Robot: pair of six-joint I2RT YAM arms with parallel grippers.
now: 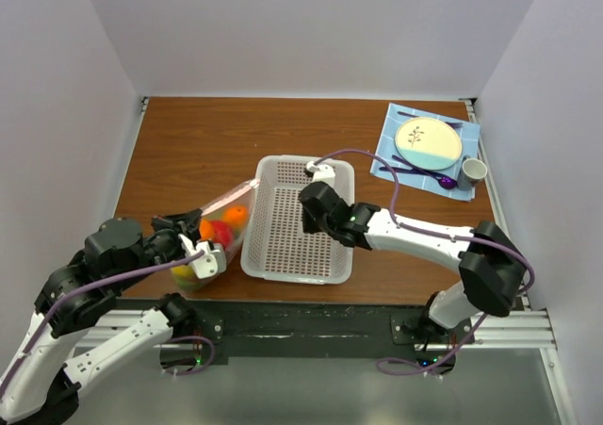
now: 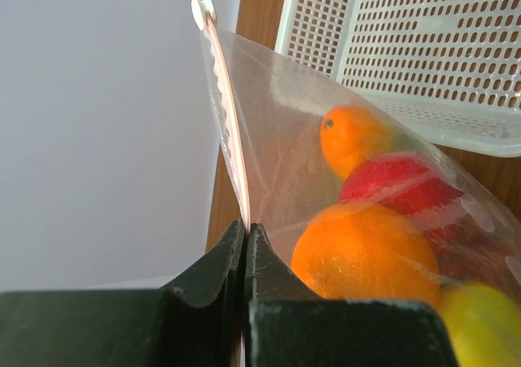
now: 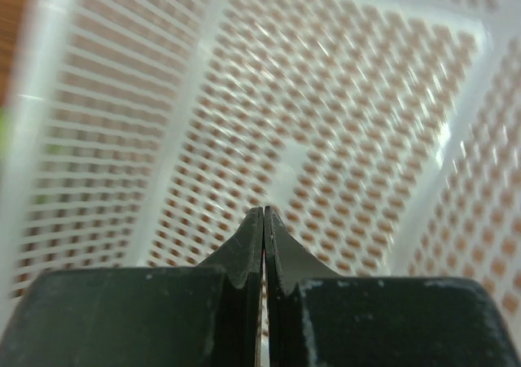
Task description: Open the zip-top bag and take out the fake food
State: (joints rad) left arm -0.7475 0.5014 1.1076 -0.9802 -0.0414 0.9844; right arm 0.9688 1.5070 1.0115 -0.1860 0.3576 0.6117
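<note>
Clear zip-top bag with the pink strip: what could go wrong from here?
1. The left gripper pinches only the thin strip edge of the clear zip-top bag; the weight of the plastic fruits could pull it free.
2. The right gripper is shut on nothing above the white perforated basket; one-handed pulling may just drag the bag.

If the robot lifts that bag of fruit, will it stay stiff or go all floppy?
Probably floppy: the bag is thin, wrinkly plastic, taut only near the pink strip that the left gripper pinches. It would likely sag under the fruit piled inside. The round, shiny fruit may well roll about.
</note>
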